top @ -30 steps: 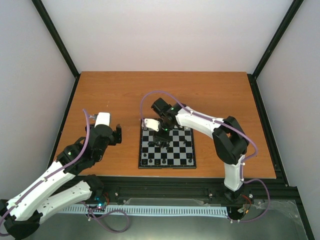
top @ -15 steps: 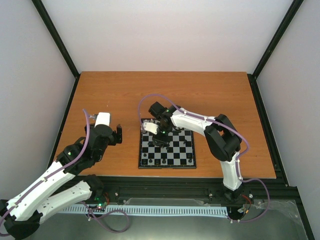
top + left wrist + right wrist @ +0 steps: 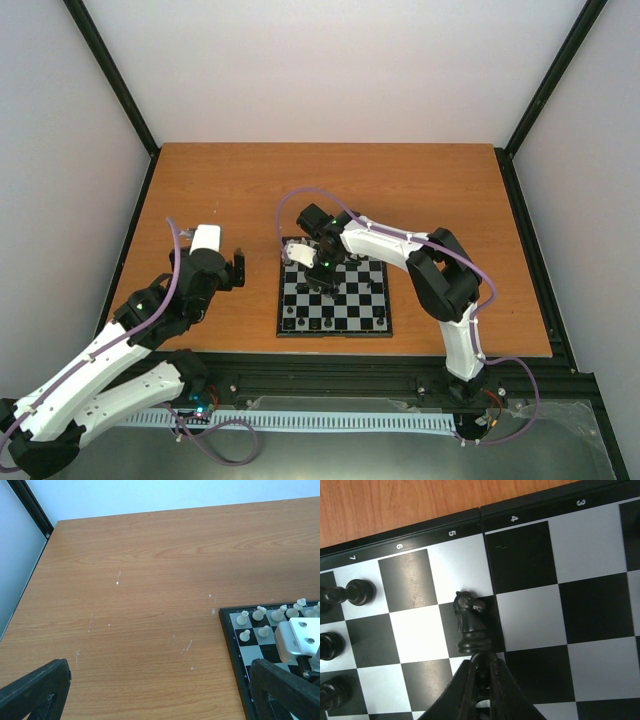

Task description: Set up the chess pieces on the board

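The board (image 3: 335,333) lies in the middle of the table with the right arm stretched over it. My right gripper (image 3: 481,656) hangs low above the board's middle squares, shut on a small black chess piece (image 3: 482,676) that is mostly hidden between the fingers. A black knight (image 3: 469,622) lies on its side just beyond the fingertips. Black pawns (image 3: 357,592) line the board's left side in the right wrist view. White pieces (image 3: 259,613) stand along the board's (image 3: 235,645) far corner. My left gripper (image 3: 160,695) is open over bare wood, left of the board, holding nothing.
The right arm's white wrist housing (image 3: 300,640) shows above the board in the left wrist view. Black frame posts (image 3: 110,80) and white walls enclose the wooden table (image 3: 230,190). The arms' base rail (image 3: 340,385) runs along the near edge.
My right gripper has closed its jaws over the middle of the board after the arm drew in slightly to the left. The left arm has stayed where it was.
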Robot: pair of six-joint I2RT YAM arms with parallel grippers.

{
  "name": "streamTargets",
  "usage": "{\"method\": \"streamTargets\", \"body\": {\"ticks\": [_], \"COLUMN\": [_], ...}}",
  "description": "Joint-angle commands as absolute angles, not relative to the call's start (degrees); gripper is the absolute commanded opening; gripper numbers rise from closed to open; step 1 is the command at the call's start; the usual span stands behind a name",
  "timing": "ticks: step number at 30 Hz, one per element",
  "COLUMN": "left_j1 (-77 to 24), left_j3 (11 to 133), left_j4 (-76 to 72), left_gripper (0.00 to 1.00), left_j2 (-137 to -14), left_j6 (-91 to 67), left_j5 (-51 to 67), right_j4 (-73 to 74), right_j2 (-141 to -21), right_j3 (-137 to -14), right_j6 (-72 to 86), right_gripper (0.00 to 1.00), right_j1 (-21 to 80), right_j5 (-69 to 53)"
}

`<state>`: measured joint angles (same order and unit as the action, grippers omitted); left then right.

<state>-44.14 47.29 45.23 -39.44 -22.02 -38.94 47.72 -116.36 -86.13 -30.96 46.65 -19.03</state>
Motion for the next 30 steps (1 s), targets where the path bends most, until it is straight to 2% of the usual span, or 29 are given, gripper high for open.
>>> {"method": "streamTargets", "body": {"ticks": [1, 19, 30], "left_j1": [-43.6, -43.5, -43.4], "left_j3": [48.3, 48.3, 48.4], "left_j4": [45.1, 45.2, 45.2], "left_gripper": [1.00, 1.00, 1.00], "left_j2": [-39.6, -39.7, -40.0], "left_j6": [-21.2, -21.3, -21.3], "left_j5": [-38.9, -39.1, -39.0], "right_j4": [46.7, 46.6, 48.4], "right_j2": [-115.8, -109.1, -111.4], "right_j3": [-87.3, -82.4, -81.7], "right_j6": [-29.7, -31.1, -34.0], "right_gripper": [0.04, 0.03, 0.03], "right_j1": [47.2, 48.7, 54.7], "right_j5": [-17.1, -23.0, -19.1]}}
